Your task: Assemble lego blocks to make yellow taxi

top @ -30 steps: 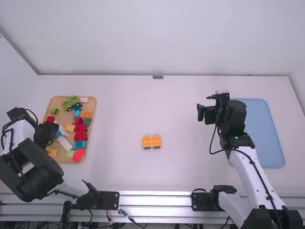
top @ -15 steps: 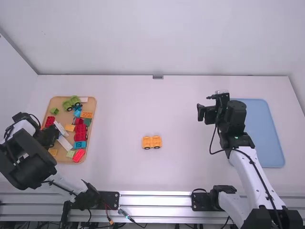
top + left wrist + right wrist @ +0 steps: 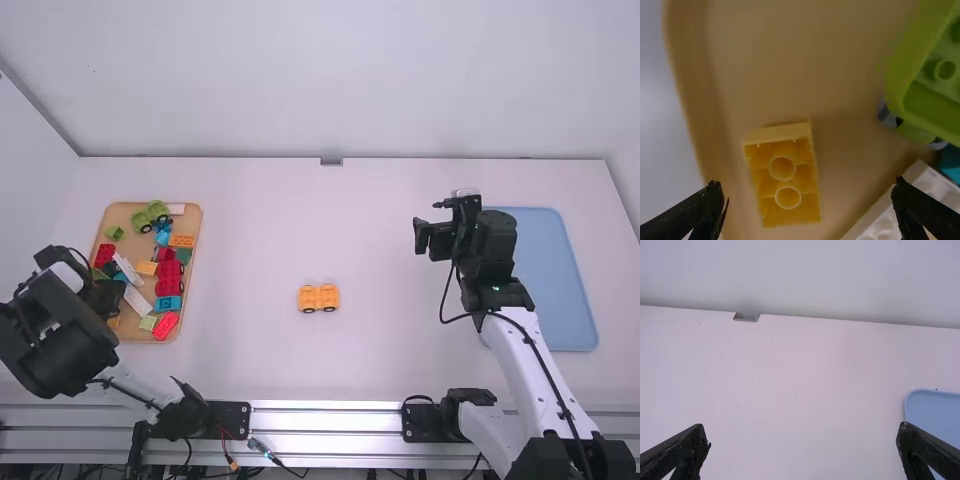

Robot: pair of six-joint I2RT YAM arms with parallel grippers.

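Observation:
In the high view my left gripper [image 3: 108, 298] is low over the near left part of the tan tray [image 3: 192, 250]. The left wrist view has my left gripper [image 3: 807, 207] open above a yellow block [image 3: 782, 172], which lies with its hollow side up by the tray's rim. A yellow-orange wheeled piece [image 3: 319, 298] stands alone at mid-table. My right gripper [image 3: 422, 238] is held over the right part of the table; in the right wrist view the right gripper [image 3: 804, 440] is open with nothing between its fingers.
Red blocks [image 3: 170, 278], an orange block [image 3: 182, 240], a white block [image 3: 138, 301] and a green wheeled piece [image 3: 148, 215] crowd the tray. A blue tray [image 3: 560, 290] lies behind and beside the right arm.
The left gripper has shifted nearer the camera over the tray. The right arm and the wheeled piece have kept still.

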